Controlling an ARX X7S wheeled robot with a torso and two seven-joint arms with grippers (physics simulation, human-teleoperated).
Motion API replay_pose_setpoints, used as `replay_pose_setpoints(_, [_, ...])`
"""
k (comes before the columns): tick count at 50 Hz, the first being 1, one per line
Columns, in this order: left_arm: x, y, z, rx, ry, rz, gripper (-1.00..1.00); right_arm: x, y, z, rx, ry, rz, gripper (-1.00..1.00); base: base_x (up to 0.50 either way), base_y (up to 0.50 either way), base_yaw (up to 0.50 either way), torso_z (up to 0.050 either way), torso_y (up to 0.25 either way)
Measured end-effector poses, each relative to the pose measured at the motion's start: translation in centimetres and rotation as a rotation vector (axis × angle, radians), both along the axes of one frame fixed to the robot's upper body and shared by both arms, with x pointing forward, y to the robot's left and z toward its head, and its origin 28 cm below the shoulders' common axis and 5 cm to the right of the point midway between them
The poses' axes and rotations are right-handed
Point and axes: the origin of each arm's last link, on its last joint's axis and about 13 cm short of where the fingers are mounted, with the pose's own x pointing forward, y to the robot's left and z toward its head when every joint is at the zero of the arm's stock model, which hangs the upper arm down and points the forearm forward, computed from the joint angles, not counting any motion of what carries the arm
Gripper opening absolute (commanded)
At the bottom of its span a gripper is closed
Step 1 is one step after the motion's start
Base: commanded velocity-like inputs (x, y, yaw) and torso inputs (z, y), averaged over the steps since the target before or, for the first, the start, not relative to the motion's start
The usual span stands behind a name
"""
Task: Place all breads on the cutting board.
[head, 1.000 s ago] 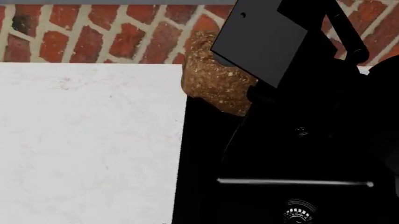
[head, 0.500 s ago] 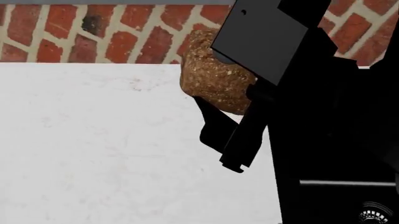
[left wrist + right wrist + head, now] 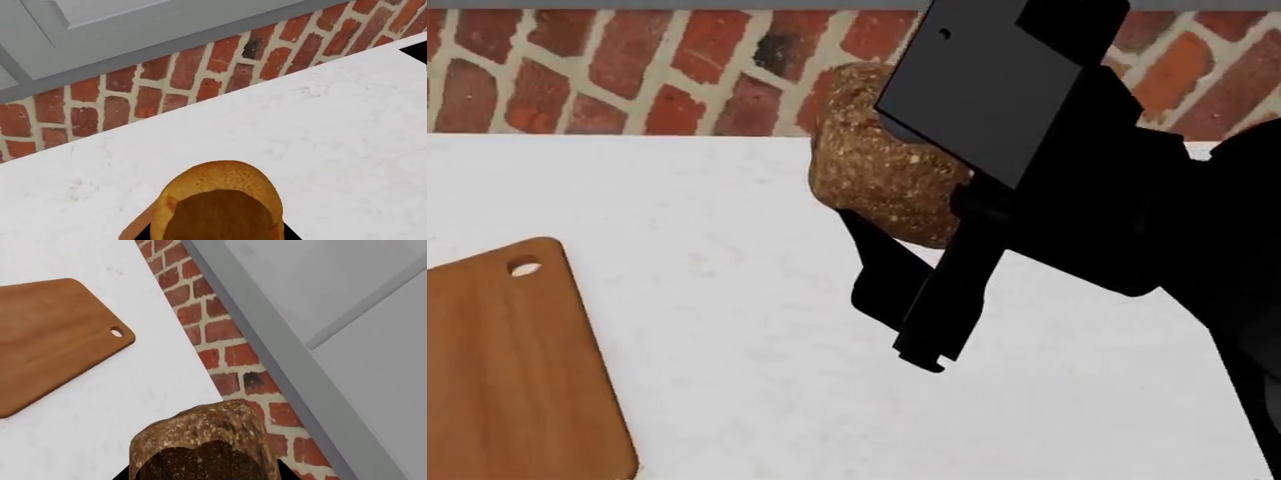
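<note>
Head view: my right gripper (image 3: 928,215) clenched on dark roll (image 3: 881,155), left gripper grasps golden roll (image 3: 217,200); transport step, next carry both to cutting board (image 3: 514,370).

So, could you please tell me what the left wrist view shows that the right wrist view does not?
Only the left wrist view shows the smooth golden-orange roll, close under its camera and apparently held by the left hand, whose fingers are barely in frame. Only the right wrist view shows the dark brown coarse roll, apparently held by the right hand, and the cutting board with its hanging hole, lying bare. Both show the white counter, the brick wall and the grey cabinet above it.
</note>
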Motion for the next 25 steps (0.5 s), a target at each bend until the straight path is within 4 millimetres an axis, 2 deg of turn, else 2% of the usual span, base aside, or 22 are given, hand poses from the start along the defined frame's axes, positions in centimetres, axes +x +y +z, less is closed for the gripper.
replay_pose_setpoints(25, [0.19,-0.17,-0.01,0.008,-0.012,0.010,-1.00,-0.03,0.05,-0.15,0.012,0.015,0.010,-1.00,0.00,0.50,0.00,0.001,0.000])
